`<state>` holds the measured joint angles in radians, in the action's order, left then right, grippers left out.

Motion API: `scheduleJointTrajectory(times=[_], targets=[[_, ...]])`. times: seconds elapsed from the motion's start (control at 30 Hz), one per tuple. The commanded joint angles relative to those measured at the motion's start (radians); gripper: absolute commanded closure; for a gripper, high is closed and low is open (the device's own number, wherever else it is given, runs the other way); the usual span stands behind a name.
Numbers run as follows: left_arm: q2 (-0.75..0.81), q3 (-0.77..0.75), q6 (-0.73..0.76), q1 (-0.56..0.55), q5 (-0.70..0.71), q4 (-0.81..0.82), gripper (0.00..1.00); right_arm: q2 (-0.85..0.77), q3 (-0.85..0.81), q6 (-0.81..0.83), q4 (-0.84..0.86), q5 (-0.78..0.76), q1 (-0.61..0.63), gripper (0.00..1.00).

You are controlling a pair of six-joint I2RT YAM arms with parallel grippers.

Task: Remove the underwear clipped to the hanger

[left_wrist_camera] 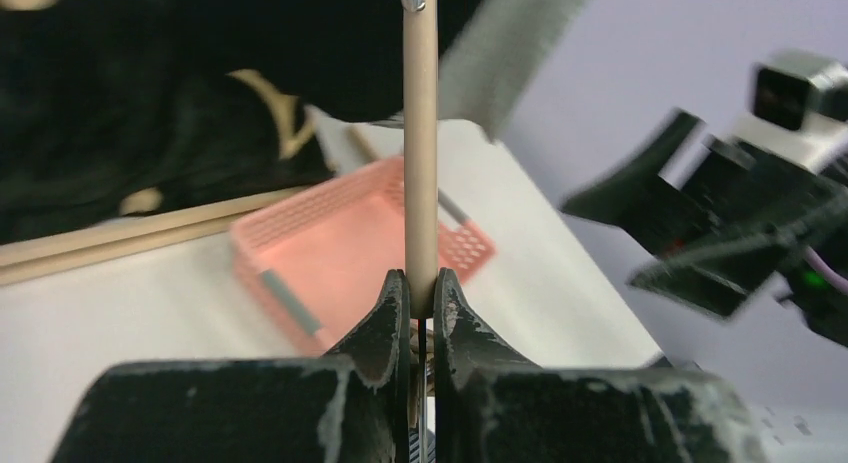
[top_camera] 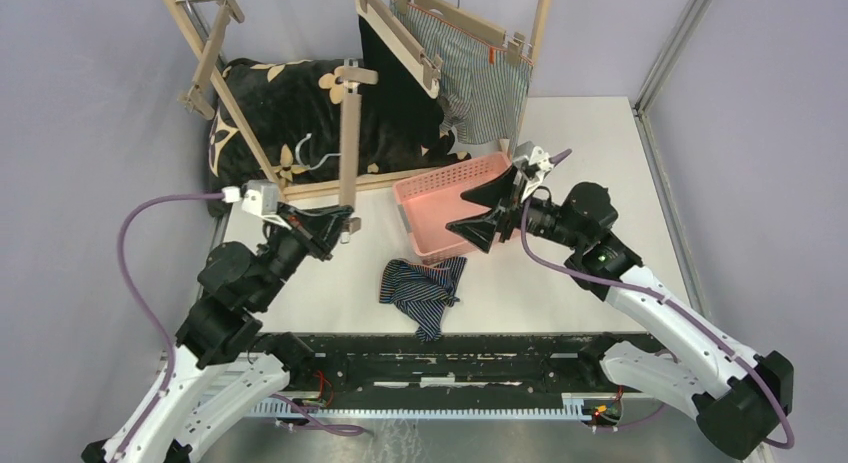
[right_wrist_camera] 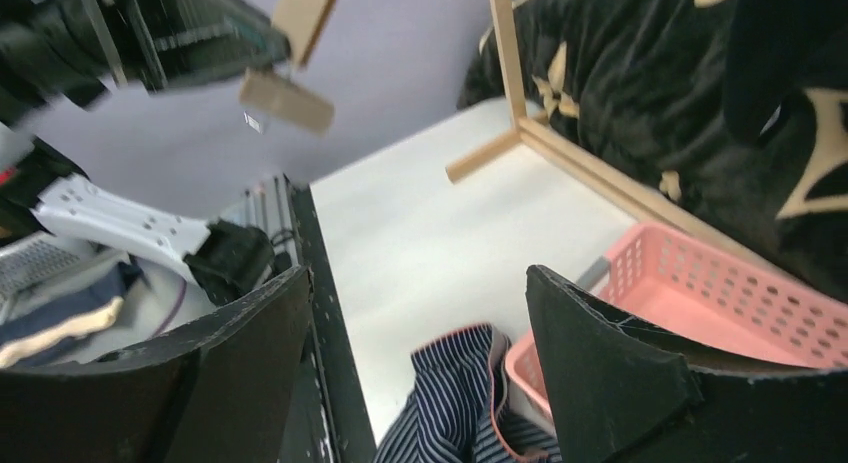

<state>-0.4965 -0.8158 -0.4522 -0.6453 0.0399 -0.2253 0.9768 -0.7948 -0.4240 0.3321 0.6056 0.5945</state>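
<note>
You've freed the navy striped boxers (top_camera: 424, 291) beside the pink basket (top_camera: 440, 188), black pair (top_camera: 395, 83) and grey-striped pair (top_camera: 490, 93) hang clipped behind it; left jaws clench the bare hanger (top_camera: 349, 143), right jaws released.

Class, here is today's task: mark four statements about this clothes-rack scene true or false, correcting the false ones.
1. The left gripper is shut on a wooden hanger. True.
2. The navy striped shorts lie inside the pink basket. False: the shorts lie on the table beside the basket.
3. The right gripper is open and empty. True.
4. The grey striped shorts lie on the table. False: they hang clipped on the rack.
</note>
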Motion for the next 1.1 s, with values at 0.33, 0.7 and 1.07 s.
scheduleJointTrajectory(times=[0.33,0.7,1.07], targets=[[-0.11,-0.268,0.105,0.002,0.592,-0.404,0.97,0.126,-0.05,0.316,-0.532,-0.515,0.417,0.14],[-0.37,-0.531,0.229,0.003,0.595,-0.527,0.97,0.299,-0.003,0.251,-0.484,-0.643,0.573,0.13],[-0.565,-0.649,0.3,0.199,0.293,-0.504,0.97,0.509,0.057,0.147,-0.333,-0.568,0.592,0.11]])
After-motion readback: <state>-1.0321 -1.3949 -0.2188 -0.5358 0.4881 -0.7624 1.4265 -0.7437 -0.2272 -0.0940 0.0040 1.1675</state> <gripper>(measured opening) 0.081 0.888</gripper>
